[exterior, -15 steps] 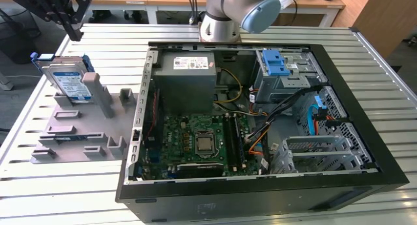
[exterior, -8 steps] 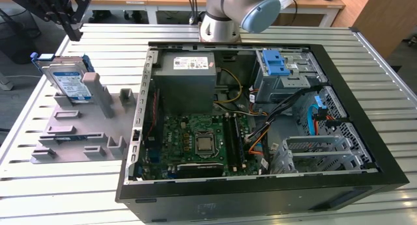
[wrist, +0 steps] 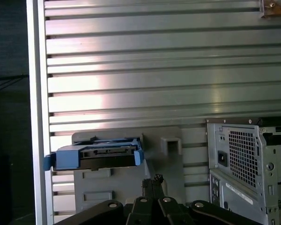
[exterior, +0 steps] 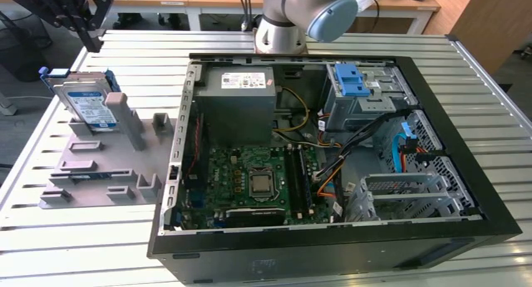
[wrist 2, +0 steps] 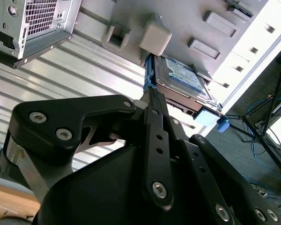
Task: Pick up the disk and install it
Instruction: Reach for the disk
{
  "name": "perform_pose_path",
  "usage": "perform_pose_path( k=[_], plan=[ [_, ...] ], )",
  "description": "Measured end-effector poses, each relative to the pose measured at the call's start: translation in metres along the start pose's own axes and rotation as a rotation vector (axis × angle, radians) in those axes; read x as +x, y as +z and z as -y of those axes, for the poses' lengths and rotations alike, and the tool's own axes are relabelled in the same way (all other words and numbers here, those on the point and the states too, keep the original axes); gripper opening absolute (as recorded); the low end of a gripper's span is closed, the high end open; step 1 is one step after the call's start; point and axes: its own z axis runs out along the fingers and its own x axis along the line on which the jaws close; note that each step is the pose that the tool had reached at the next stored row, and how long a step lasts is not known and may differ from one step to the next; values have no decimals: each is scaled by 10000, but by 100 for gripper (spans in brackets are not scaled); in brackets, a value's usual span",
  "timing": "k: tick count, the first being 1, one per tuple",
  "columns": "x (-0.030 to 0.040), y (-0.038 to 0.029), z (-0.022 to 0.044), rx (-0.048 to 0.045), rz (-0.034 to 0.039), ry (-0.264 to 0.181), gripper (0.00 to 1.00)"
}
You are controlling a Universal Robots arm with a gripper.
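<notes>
— Starting at the exterior view's left, what is the claw doing?

— The claw (exterior: 93, 43) is hanging over the far corner of the slatted metal table (exterior: 83, 249). Its two fingers are pressing together tip to tip and gripping nothing.

— And the disk?

— The disk (exterior: 90, 106) is standing on edge in a grey holder (exterior: 99, 169) lying on the table just below the claw in that view, and the two are not touching. Its white-and-blue label is facing the camera, and the blue carrier frame is running round its edges.

— Are the wrist cameras agreeing?

— Yes. In the second wrist view the claw (wrist 2: 152, 96) is pointing its joined tips toward the disk (wrist 2: 182, 77), which is sitting against a pale block of the holder (wrist 2: 187, 23). In the first wrist view the claw (wrist: 152, 180) is showing the same closed tips, with the disk (wrist: 98, 154) seen end-on in the holder (wrist: 98, 187), blue frame outermost.

— Moving rightward in the exterior view?

— The open computer case (exterior: 332, 243) is lying on its side just beside the holder. Inside, a grey power supply (exterior: 237, 106) is sitting at the far left, and the green motherboard (exterior: 258, 175) is lying nearer the camera. The robot arm (exterior: 291, 19) is rising behind the case.

— And further right?

— A light-blue latch (exterior: 351, 81) is sitting on a grey metal cage in the far right part of the case, with cables trailing below it. A perforated corner of the case is showing in both wrist views (wrist: 243, 159) (wrist 2: 33, 23).
</notes>
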Motion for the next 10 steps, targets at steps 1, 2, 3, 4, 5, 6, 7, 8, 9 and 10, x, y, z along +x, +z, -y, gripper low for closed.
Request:
perform_pose_path(
  k=[1, 2, 3, 4, 5, 6, 7, 8, 9, 10],
  plan=[
    [7, 0, 0, 0, 0, 0, 11],
    [14, 0, 0, 0, 0, 0, 11],
    [22, -1, 0, 0, 0, 0, 11],
    [33, 0, -1, 0, 1, 0, 11],
    [44, 0, -1, 0, 1, 2, 11],
    [55, -1, -2, 0, 0, 5, 11],
    [66, -1, -2, 0, 1, 7, 11],
    [77, -1, -2, 0, 1, 8, 11],
    [88, -2, -3, 0, 1, 10, 11],
    [99, -2, -2, 0, 1, 12, 11]
  ],
)
